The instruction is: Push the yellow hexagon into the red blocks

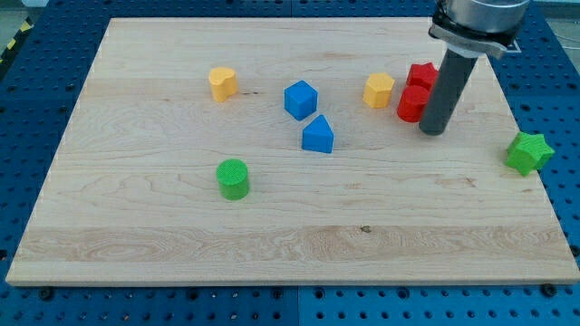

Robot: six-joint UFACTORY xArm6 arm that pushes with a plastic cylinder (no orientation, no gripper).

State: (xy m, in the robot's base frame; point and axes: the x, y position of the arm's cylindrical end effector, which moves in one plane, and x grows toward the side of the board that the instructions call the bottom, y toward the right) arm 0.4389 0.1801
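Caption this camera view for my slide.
Yellow hexagon sits just left of the red blocks; my tip rests at their right.

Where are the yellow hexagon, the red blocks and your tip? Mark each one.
yellow hexagon (379, 91): camera view, on its top face.
red blocks (415, 93): camera view, on the seam where the two meet.
my tip (434, 129): camera view, the rod's very end, just right of the red blocks.

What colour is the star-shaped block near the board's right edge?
Green. The star-shaped block shows clearly in the camera view, at the wooden board's right edge.
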